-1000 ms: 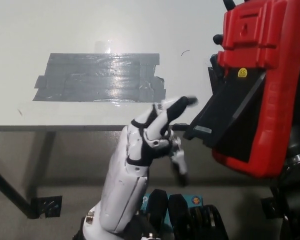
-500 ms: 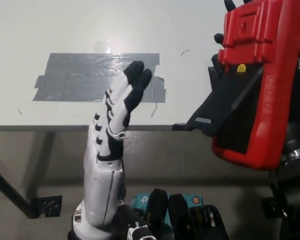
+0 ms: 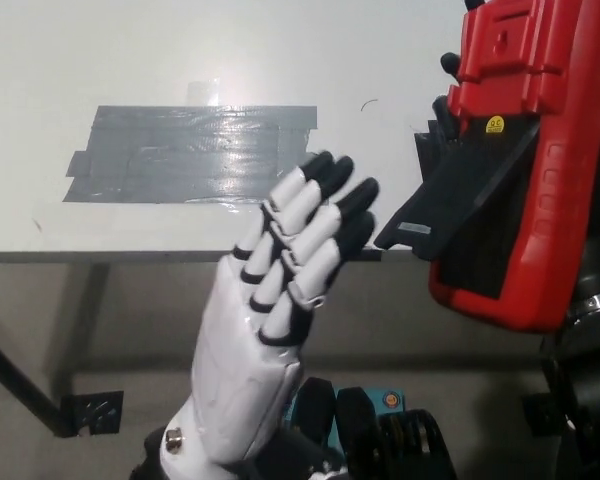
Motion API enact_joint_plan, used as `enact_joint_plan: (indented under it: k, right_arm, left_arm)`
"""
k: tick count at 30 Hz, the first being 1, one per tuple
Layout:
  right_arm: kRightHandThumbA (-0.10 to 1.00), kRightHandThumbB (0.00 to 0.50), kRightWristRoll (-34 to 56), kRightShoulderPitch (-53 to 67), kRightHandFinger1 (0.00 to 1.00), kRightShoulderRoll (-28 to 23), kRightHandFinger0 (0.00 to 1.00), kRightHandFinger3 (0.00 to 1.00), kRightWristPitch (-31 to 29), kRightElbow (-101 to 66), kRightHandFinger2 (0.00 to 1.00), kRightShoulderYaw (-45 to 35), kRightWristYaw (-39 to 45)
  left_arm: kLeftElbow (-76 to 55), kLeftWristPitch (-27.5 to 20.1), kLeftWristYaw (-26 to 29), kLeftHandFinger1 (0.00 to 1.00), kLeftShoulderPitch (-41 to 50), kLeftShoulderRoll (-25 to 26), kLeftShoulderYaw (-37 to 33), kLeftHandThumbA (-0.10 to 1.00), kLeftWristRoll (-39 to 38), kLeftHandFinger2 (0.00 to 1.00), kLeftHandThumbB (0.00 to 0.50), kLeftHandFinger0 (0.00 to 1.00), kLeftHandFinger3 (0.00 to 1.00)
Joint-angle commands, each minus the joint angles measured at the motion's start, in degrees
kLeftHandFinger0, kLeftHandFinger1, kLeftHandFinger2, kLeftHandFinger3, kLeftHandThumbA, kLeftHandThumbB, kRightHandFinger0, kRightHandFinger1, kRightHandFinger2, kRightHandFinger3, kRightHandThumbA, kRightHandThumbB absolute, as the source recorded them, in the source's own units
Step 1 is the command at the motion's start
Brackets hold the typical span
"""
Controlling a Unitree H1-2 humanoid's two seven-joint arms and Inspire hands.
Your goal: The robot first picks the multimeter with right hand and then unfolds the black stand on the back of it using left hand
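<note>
Red multimeter [image 3: 540, 170], writing unreadable, right hand hidden; left hand [image 3: 280, 300] spread.

A grey tape patch [image 3: 195, 155] lies flat on the white table [image 3: 100, 50].

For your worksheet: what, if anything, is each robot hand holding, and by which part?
The multimeter is held up at the right; its holding hand is hidden, so the part cannot be told. The white left robot hand holds nothing.
</note>
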Motion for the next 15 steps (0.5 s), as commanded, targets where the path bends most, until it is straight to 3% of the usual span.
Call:
enact_joint_plan:
  k: [1,8,14,15]
  right_arm:
    - [-0.1,0.077,0.9,-3.6,0.31,1.5,0.0,0.88,-2.6,-2.3,0.77,0.4,0.2]
    - [-0.1,0.077,0.1,-3.4,0.2,2.6,0.0,0.98,-3.1,-3.2,0.72,0.4,-0.9]
    - [-0.1,0.084,-0.3,-3.3,0.28,2.8,0.0,1.0,-3.0,-4.6,0.83,0.7,-1.8]
    - [-0.1,0.089,1.1,-2.5,0.31,2.9,0.0,1.0,-3.1,-5.0,0.89,0.7,-2.2]
  left_arm:
    - [-0.3,1.3,-6.1,1.0,-0.2,-0.3,-0.8,1.0,-0.5,1.0,0.27,1.0,1.0]
    - [0.9,-1.8,-3.6,1.0,1.2,-1.9,-0.3,1.0,2.4,1.0,0.269,1.0,1.0]
    - [1.7,-3.7,-2.4,1.0,2.2,-2.6,0.1,1.0,1.4,1.0,0.284,1.0,1.0]
    - [1.6,-3.8,-1.4,1.0,2.8,-2.4,-1.3,1.0,-1.9,1.0,0.289,1.0,1.0]
